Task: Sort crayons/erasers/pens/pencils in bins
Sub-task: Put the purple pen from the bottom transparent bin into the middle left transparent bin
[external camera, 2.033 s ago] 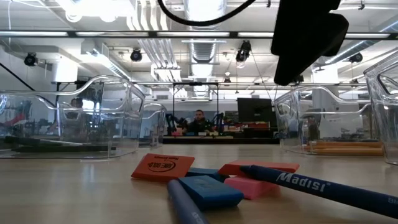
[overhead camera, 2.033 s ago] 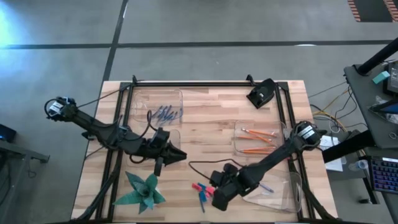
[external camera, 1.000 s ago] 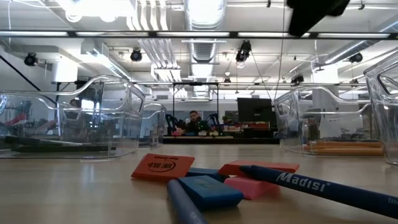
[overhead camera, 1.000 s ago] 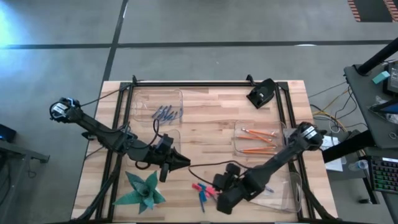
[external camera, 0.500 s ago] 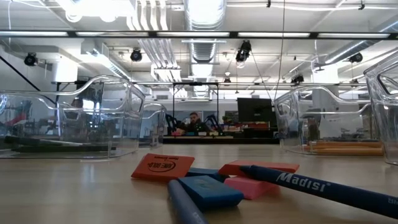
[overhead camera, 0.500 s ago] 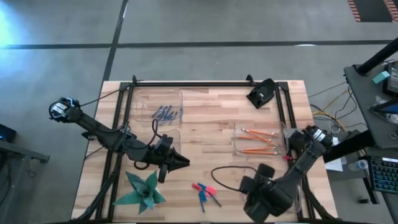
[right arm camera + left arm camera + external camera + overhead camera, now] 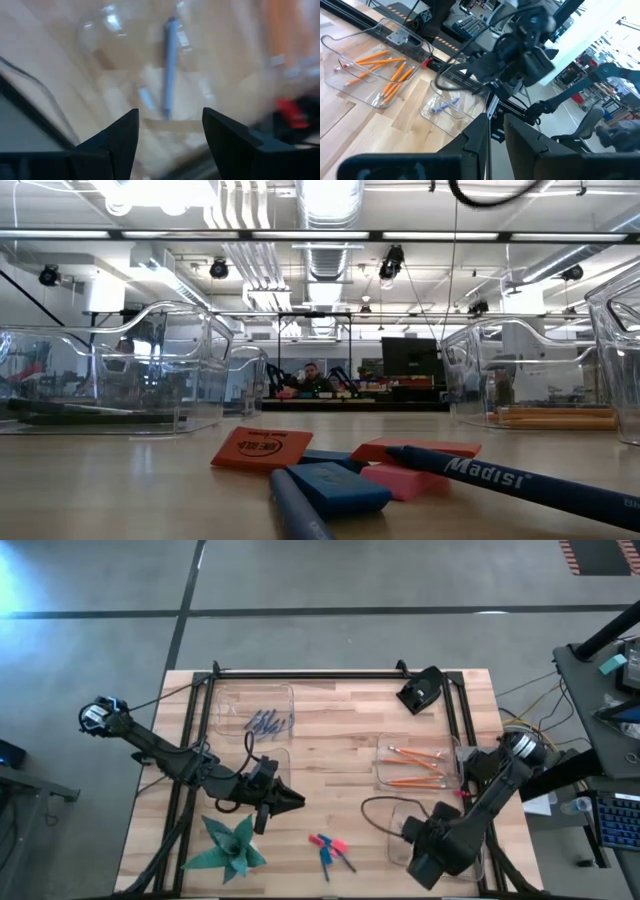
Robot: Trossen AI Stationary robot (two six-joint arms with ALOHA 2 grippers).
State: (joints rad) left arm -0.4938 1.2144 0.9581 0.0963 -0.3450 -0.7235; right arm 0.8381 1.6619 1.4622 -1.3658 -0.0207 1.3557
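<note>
Fingers of the right gripper (image 7: pixel 170 132) stand spread with nothing between them; we see it over the clear bin (image 7: pixel 470 840) at the table's front right, and straight ahead of its tips a thin blue stick (image 7: pixel 170 67) lies inside that bin. Off to the gripper's side, well apart, the erasers (image 7: pixel 300 463), red, pink and blue, lie in a small heap on bare wood with blue sticks. The pencils (image 7: pixel 415 767) lie in the next bin back. The left gripper (image 7: pixel 290 800) waits nearly pressed together, holding nothing, beside a green paper shape (image 7: pixel 232 845).
</note>
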